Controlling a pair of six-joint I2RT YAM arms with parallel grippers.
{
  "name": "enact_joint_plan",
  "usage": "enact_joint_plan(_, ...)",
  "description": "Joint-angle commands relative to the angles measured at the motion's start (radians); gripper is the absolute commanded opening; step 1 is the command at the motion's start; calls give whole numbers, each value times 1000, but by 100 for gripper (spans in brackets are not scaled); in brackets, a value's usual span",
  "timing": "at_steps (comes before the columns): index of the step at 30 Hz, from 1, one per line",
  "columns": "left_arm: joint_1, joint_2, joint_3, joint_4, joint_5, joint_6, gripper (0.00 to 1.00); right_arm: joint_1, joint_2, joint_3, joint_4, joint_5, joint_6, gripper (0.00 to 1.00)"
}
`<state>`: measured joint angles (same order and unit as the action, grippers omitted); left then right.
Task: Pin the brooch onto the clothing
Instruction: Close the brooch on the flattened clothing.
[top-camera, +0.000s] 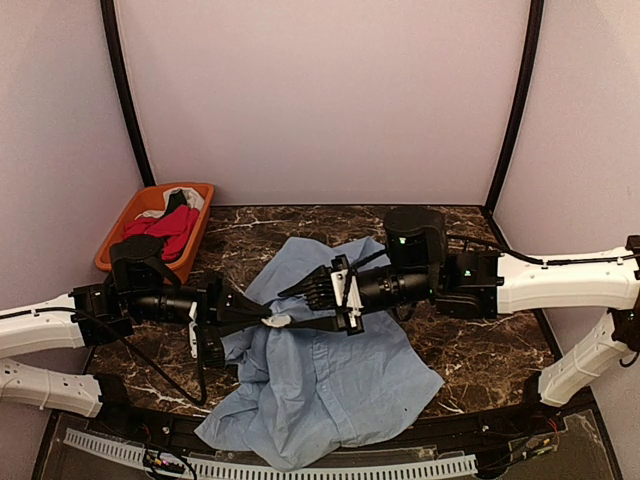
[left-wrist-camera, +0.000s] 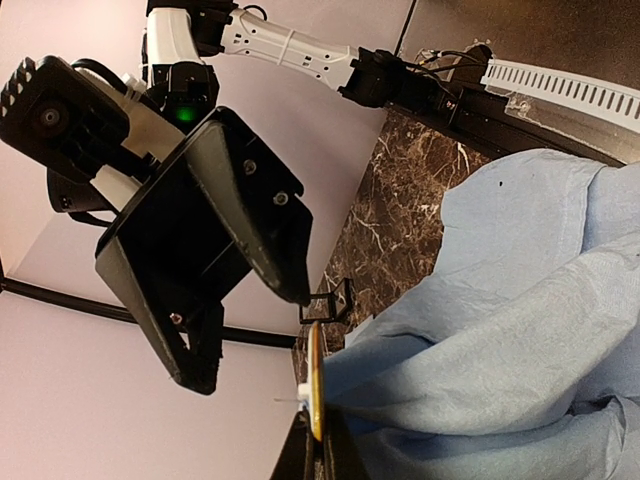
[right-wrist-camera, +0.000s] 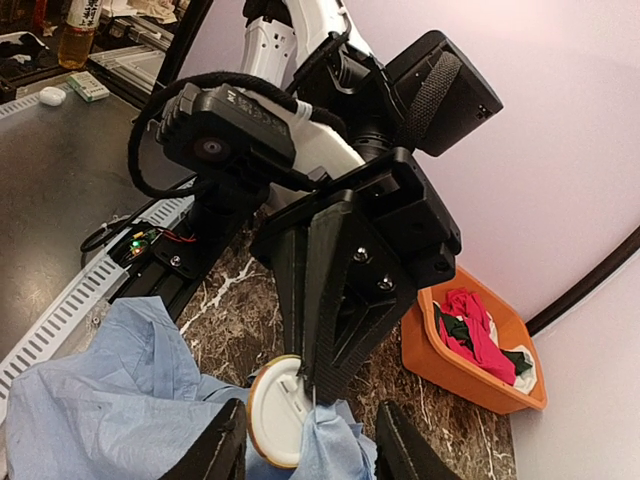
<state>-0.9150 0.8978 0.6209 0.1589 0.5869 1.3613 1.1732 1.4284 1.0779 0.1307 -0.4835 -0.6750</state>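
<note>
The brooch (top-camera: 278, 321), a round disc with a yellow rim and a white back (right-wrist-camera: 275, 415), is pinched edge-on (left-wrist-camera: 316, 380) in my left gripper (left-wrist-camera: 318, 420), which is shut on it. Its thin pin sticks out from the white back. The clothing (top-camera: 330, 380), a light blue shirt, lies crumpled on the marble table, and a raised fold of it (right-wrist-camera: 335, 445) touches the brooch. My right gripper (top-camera: 300, 308) faces the left one with its jaws apart on either side of the brooch and the fold (right-wrist-camera: 310, 450). Neither finger presses on them.
An orange bin (top-camera: 120, 235) with red, black and white garments (top-camera: 175, 230) stands at the back left, also seen in the right wrist view (right-wrist-camera: 440, 360). A perforated white rail (top-camera: 300, 468) runs along the near edge. Purple walls close in the table.
</note>
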Motion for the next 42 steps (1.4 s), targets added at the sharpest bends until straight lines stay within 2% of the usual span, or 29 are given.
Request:
enact_joint_plan(1, -8, -2, 17, 3, 22, 4, 1, -1, 4, 10, 3, -34, 8, 42)
enact_joint_plan(10, -8, -11, 15, 1, 10, 24, 1, -1, 1, 11, -25, -44, -1, 49)
enact_joint_plan(15, -9, -2, 46, -123, 23, 161, 1, -2, 48, 35, -26, -7, 0, 50)
enact_joint_plan(19, -9, 1, 47, -153, 21, 236, 1, -1, 62, 46, -35, -7, -5, 49)
enact_joint_plan(35, -11, -23, 28, -124, -8, 236, 1, 2, 40, 48, -98, -98, -23, 49)
enact_joint_plan(42, -12, -21, 26, -116, 0, 226, 1, 20, 66, 51, -67, -2, -29, 51)
